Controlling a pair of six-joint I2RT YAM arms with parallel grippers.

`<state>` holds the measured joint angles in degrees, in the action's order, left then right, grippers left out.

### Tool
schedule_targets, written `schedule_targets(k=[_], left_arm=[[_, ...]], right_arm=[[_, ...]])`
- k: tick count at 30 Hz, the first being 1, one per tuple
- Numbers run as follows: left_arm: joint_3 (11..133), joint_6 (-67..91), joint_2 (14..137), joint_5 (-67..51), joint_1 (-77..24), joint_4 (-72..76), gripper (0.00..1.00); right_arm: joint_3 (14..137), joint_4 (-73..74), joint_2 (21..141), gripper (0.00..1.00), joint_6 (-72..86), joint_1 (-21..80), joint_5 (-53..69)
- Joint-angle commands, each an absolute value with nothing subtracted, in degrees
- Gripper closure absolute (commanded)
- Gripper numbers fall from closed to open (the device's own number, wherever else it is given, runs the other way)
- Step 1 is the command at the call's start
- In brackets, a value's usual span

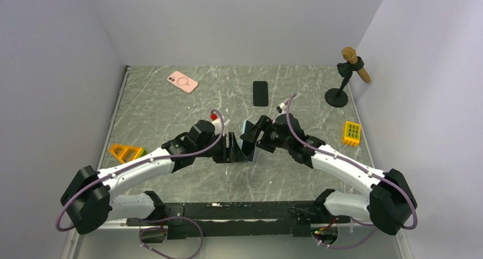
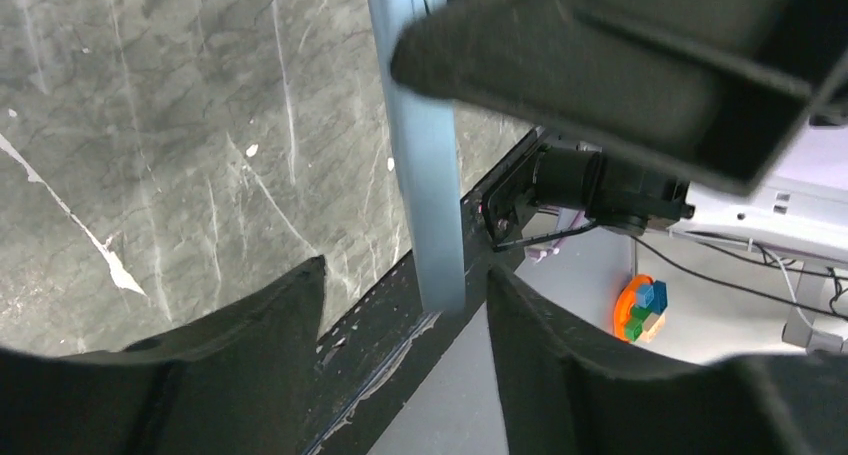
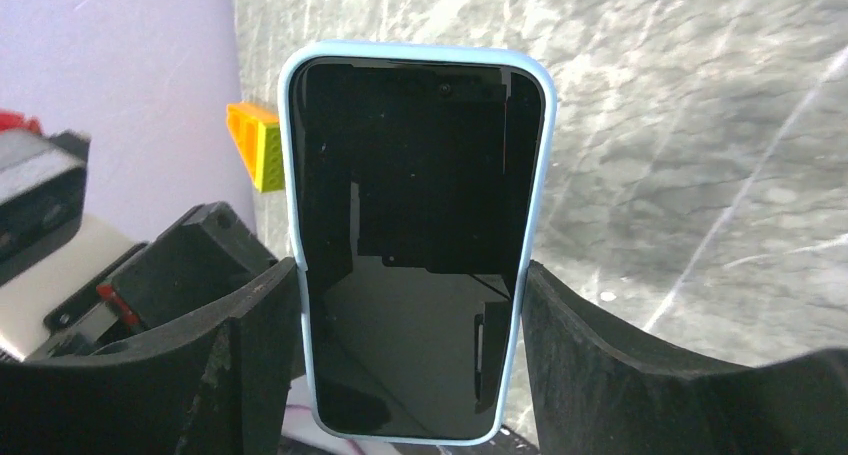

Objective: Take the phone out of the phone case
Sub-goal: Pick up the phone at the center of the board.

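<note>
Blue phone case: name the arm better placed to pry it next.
Left. The right gripper is shut on the blue phone case, steadying it; the left gripper stands open around its edge, likely free to pry.

Even, diffuse light; shadows on the grey-green veined stone tabletop (image 1: 154,114) lie faint. Wrist views blur the near black gripper fingers (image 3: 250,375); the glossy black phone screen (image 3: 415,225) carries dim reflections.

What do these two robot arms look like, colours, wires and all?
The left arm and right arm have white tube-like links between chunky black joints. A purple cable loops along each. Their fingers are matte black and curved.
</note>
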<state>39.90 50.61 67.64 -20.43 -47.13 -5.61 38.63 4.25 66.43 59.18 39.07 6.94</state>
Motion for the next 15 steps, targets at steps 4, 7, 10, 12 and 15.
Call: schedule_targets(k=[4,7,10,12,15], left_arm=[[45.06,48.82,69.0,-15.92,-47.4,-6.79,0.63],[45.91,47.31,68.95,-16.04,-47.39,-7.8,1.0],[45.07,45.62,65.78,-17.63,-47.18,-5.66,1.0],[43.61,45.24,63.02,-20.8,-46.38,-3.43,1.0],[39.69,46.45,58.73,-29.63,-43.93,3.14,1.0]], right_arm=[[43.17,-0.26,62.13,1.0,63.05,43.91,7.75],[43.01,-0.26,60.65,0.98,61.81,44.27,9.05],[46.32,6.96,59.74,0.18,53.98,43.7,10.3],[47.36,10.08,58.07,0.01,47.46,41.97,12.38],[44.87,7.39,54.6,0.0,44.32,36.05,22.68]])
